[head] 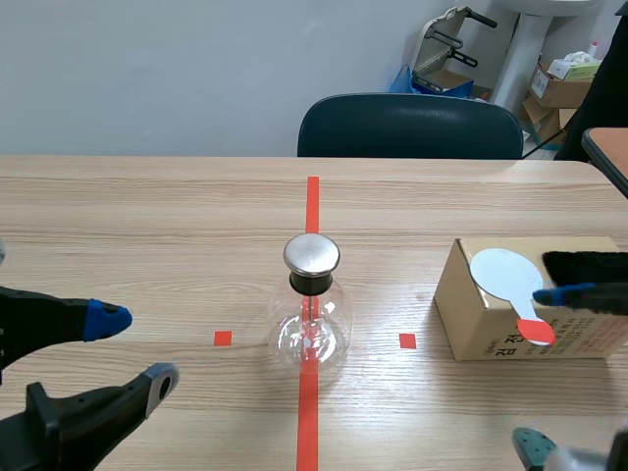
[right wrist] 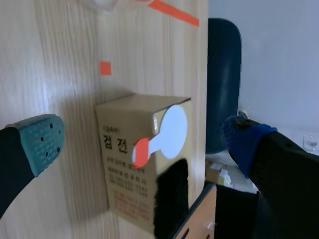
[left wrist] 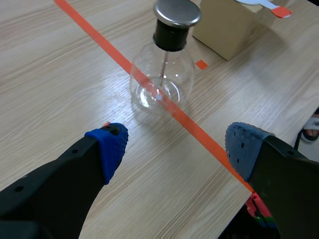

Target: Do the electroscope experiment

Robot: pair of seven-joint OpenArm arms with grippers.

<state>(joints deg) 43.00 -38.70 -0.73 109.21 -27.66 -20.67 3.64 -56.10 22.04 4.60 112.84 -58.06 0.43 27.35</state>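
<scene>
Left gripper (head: 132, 350): hangs low at 8 o'clock from the flask (head: 311, 314), fingers part open, holding nothing. In its own wrist view (left wrist: 174, 149), faces the flask (left wrist: 162, 74) straight ahead, apart from both pads. Shows there a thin rod running down from the cap inside the glass, plainer than in the scene view.

Flask: stands upright on the red tape line (head: 312, 201) at the middle of the table (head: 147, 226). Keeps its long axis vertical, round metal cap on top, clear bulb below.

Box (head: 461, 304): sits at 3 o'clock from the flask, well apart. Carries the paddle (head: 505, 278) flat on top, white disc toward 11 o'clock, orange-red handle toward 5 o'clock and jutting over the near edge. Carries also a black furry patch (head: 574, 263) at 3 o'clock of the paddle.

Right gripper (head: 549, 370): spread wide, empty, blue-tipped finger crossing in front of the box top. In its wrist view (right wrist: 144, 142) shows the printed face of the box (right wrist: 119, 164), with paddle (right wrist: 169, 132) and furry patch (right wrist: 172, 191) ahead between the fingers.

Chair (head: 410, 126): stands at 12 o'clock, past the far edge.
</scene>
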